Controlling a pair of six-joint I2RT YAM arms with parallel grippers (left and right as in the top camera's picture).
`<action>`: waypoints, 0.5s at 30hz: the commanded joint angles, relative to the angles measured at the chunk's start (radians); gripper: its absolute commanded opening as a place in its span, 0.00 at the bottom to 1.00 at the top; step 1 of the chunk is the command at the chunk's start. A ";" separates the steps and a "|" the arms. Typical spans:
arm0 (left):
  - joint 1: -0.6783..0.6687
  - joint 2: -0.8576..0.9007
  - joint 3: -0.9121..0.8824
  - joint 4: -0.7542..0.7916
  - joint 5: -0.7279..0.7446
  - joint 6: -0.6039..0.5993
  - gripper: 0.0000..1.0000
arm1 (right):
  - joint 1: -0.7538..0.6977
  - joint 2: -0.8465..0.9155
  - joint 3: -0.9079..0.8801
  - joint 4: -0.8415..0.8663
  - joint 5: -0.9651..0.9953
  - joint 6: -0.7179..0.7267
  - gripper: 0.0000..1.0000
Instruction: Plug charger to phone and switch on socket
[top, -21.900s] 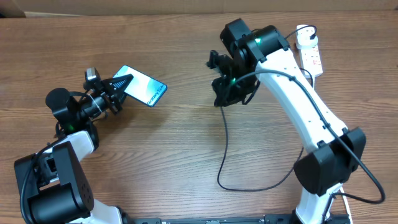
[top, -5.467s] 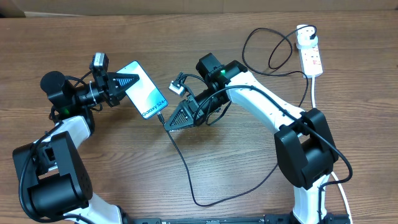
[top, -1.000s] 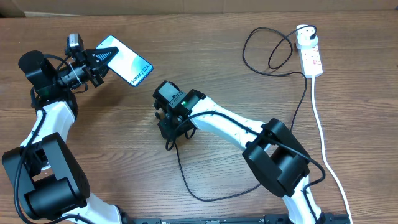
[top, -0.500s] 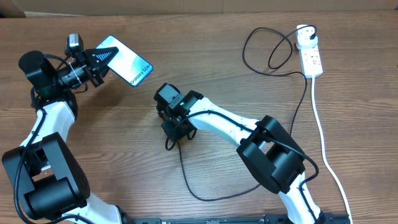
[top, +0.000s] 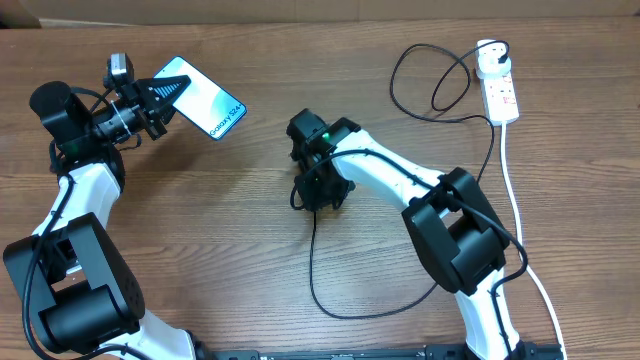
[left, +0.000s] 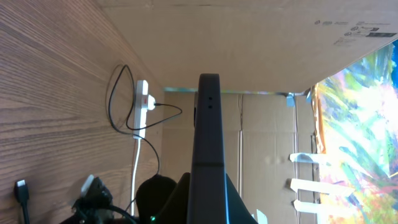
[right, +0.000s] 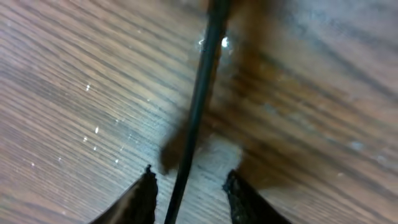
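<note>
- Phone (top: 205, 100): far left, raised off the surface (top: 150, 250), clamped in the left tool (top: 172, 97); it shows edge-on in the left wrist view
- Charger (top: 312, 260): a thin black cable looped across the middle of the surface; its white plug adapter (top: 487, 62) appears seated at the far end of the socket (top: 505, 95), far right; the connector tip (left: 22, 191) lies flat near the right arm
- Right tool (right: 189, 186): fingers parted, low over the wood, one on each side of the cable and not closed on it; the view is blurred
- Hazard, grasp point: closing on bare cable away from the connector would leave the tip drooping and swinging, unable to meet the port
- Hazard, missed grasp: an off-centre close could nudge the thin cable aside, so the fingers meet on nothing
- Hazard, drag: phone and connector are well apart, so hauling the cable across may tighten the loop and tug the adapter or shift the socket
- Hazard, insertion: the phone is held at one end only, so a misaligned push could tilt it or make it slip
- Hazard, switch: its position is too small to read, so the last step may be misjudged
</note>
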 joint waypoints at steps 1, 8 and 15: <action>0.004 0.002 0.017 0.005 0.016 0.020 0.04 | -0.011 0.018 0.001 0.034 0.046 -0.002 0.43; 0.004 0.002 0.017 0.005 0.028 0.019 0.04 | -0.013 0.019 0.001 0.155 0.087 0.002 0.45; 0.004 0.002 0.017 0.005 0.032 0.019 0.04 | -0.013 0.034 0.001 0.221 0.149 -0.003 0.44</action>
